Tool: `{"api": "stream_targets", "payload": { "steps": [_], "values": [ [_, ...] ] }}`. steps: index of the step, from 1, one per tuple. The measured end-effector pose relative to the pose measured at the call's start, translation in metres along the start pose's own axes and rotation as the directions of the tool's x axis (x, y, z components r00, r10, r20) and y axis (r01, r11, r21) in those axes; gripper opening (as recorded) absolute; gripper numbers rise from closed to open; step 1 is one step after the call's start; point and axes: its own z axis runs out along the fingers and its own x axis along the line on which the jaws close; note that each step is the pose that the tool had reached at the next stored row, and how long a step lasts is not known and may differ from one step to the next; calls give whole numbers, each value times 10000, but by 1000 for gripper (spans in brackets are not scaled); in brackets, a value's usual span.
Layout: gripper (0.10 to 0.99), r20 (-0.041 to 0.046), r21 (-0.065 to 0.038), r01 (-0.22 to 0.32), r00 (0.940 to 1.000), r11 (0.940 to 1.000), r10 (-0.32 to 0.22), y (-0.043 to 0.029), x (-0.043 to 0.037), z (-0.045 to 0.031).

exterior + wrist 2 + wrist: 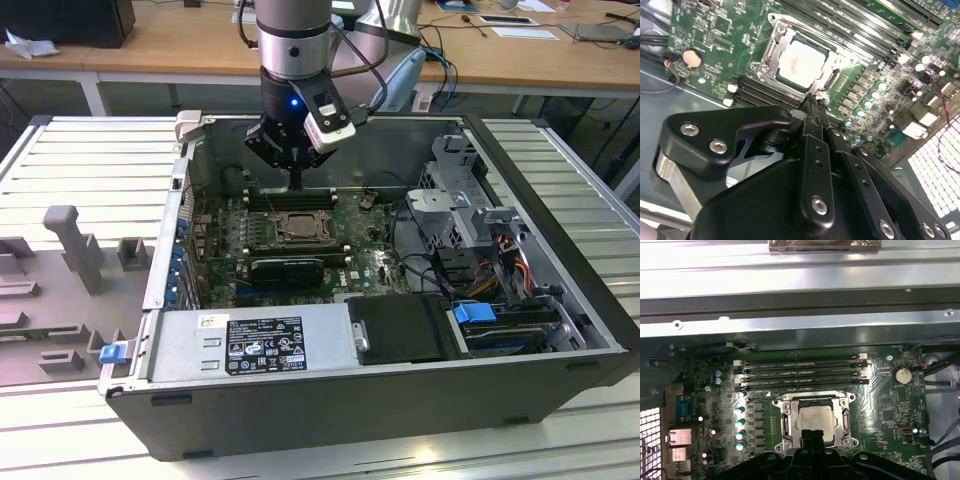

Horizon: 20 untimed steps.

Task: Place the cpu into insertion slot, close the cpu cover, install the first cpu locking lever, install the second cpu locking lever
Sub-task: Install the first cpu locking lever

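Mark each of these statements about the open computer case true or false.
1. The cpu lies in the insertion slot. True.
2. The gripper is holding the cpu. False: the cpu sits in the slot, and the gripper's tip is at the slot's edge with nothing in it.
3. The cpu cover stands upright and open. False: it lies flat, framing the cpu.
4. Long black memory slots run beside the insertion slot. True.
5. A round coin battery sits on the motherboard. True.
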Motion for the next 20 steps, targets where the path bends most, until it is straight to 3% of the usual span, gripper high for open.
{"api": "stream_targets", "payload": {
  "steps": [3,11,15,20],
  "values": [
    [106,-1,-2,13,10000,10000,-13,-5,84,-2],
    [106,-3,-5,38,10000,10000,-38,-11,166,-2],
    [106,-37,-70,348,9994,9994,-348,-16,212,24],
    [106,-39,-97,357,9994,9993,-357,-19,254,32]
  ]
}}
